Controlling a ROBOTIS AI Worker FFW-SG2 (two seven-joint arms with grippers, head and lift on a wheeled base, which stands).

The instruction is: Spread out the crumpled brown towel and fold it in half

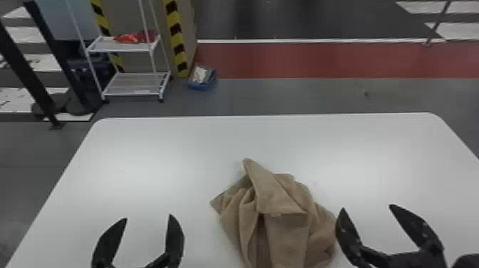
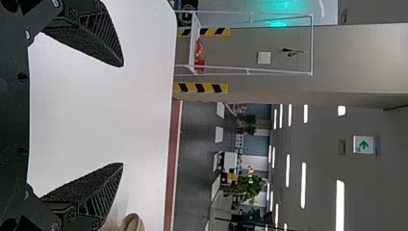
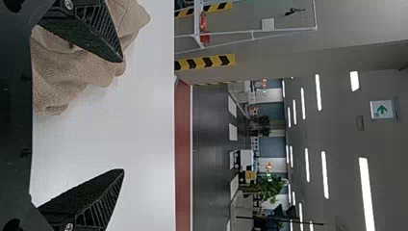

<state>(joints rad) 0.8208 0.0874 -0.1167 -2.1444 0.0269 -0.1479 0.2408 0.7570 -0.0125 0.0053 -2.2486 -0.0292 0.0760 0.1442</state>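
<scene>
The brown towel (image 1: pixel 285 228) lies crumpled on the white table, with a pointed corner toward the far side and a flap folded over its middle. My left gripper (image 1: pixel 148 217) stands open left of the towel, apart from it. At the towel's right edge is my right gripper (image 1: pixel 366 207), open, its left finger overlapping the cloth's edge in view. In the left wrist view the left gripper (image 2: pixel 123 114) has bare table between its fingers, and a bit of towel (image 2: pixel 132 223) shows beside one. The right wrist view has the right gripper (image 3: pixel 123 115) open near the towel (image 3: pixel 67 77).
The white table (image 1: pixel 171 149) has rounded far corners. Beyond it on the floor stand a white shelf rack (image 1: pixel 132 85) with a red item on top, a blue box (image 1: pixel 202 77), and a pillar with yellow and black stripes.
</scene>
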